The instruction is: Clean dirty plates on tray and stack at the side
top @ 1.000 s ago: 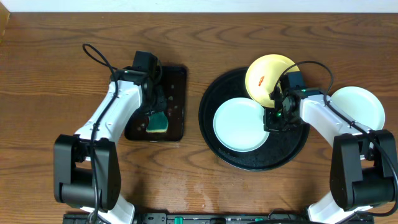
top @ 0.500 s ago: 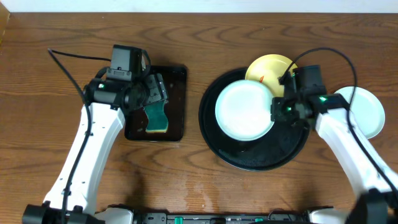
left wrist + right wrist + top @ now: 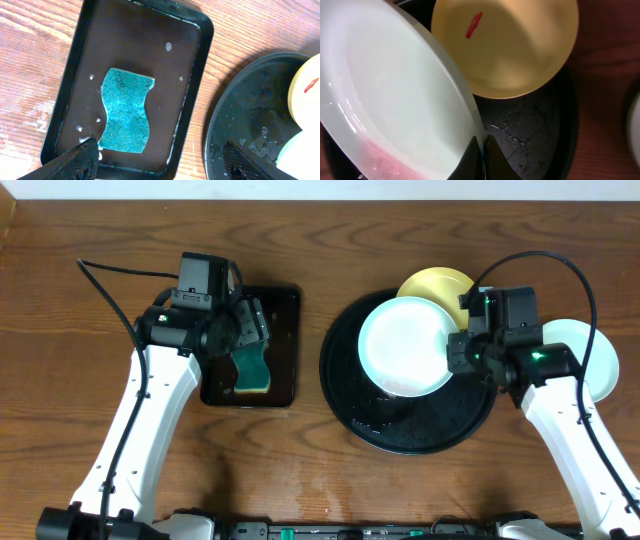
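Note:
My right gripper (image 3: pixel 455 355) is shut on the right rim of a pale mint-green plate (image 3: pixel 405 345), holding it tilted above the round black tray (image 3: pixel 400 430). In the right wrist view the fingertips (image 3: pixel 481 142) pinch that plate's (image 3: pixel 395 100) edge, and a pinkish tinge shows near its lower part. A pale yellow plate (image 3: pixel 435 283) with a red smear (image 3: pixel 474 25) rests at the tray's far rim, partly hidden by the raised plate. A second mint-green plate (image 3: pixel 590 350) lies on the table right of the tray. My left gripper (image 3: pixel 245 330) hangs open and empty above the sponge.
A teal sponge (image 3: pixel 125 110) lies in a small rectangular black tray (image 3: pixel 150 30) left of the round tray, with foam flecks around it. The round tray's wet floor (image 3: pixel 530 140) shows water drops. Brown wooden table surrounds both trays.
The right gripper has lifted the mint-green plate off the tray and carried it up and to the right. The left gripper opened, rose off the sponge and left it in the rectangular tray.

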Available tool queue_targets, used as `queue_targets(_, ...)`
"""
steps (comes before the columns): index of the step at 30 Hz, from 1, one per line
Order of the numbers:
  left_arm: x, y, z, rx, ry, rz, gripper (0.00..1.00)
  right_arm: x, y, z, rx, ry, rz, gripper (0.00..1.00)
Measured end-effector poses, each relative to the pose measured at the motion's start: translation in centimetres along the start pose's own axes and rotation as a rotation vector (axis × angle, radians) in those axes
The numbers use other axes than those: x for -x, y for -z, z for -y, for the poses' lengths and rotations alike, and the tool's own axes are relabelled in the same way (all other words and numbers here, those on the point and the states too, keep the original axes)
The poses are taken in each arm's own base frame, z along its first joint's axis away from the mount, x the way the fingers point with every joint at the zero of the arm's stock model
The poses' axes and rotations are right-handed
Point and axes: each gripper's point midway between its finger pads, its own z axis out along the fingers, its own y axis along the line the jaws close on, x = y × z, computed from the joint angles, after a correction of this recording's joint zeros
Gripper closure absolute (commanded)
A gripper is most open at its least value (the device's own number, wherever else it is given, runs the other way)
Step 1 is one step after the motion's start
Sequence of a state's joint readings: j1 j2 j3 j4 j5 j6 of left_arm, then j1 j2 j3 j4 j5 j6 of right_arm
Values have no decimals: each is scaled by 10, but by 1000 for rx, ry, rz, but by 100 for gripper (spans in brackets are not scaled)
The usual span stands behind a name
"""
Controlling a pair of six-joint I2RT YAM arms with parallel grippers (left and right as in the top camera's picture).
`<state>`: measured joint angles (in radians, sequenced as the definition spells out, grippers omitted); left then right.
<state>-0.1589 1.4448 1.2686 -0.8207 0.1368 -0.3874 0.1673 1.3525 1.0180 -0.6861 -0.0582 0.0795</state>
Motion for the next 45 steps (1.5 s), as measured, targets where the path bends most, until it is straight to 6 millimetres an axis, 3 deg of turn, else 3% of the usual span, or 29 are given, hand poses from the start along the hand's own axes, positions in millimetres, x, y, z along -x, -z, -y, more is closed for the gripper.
queue_targets(4, 0, 0, 0, 1, 0, -1, 20, 2, 5, -8, -55, 75, 21, 99)
queue_targets(11, 0, 0, 0, 1, 0, -1, 20, 12, 38, -40, -209, 262, 156, 99)
queue_targets(22, 0, 0, 0, 1, 0, -1, 20, 18, 73, -68, -464, 444, 317, 99)
queue_targets(31, 0, 0, 0, 1, 0, -2, 20, 20, 89, -75, -560, 515, 374, 99)
queue_targets(45, 0, 0, 0, 1, 0, -1, 20, 22, 92, -73, -584, 527, 382, 99)
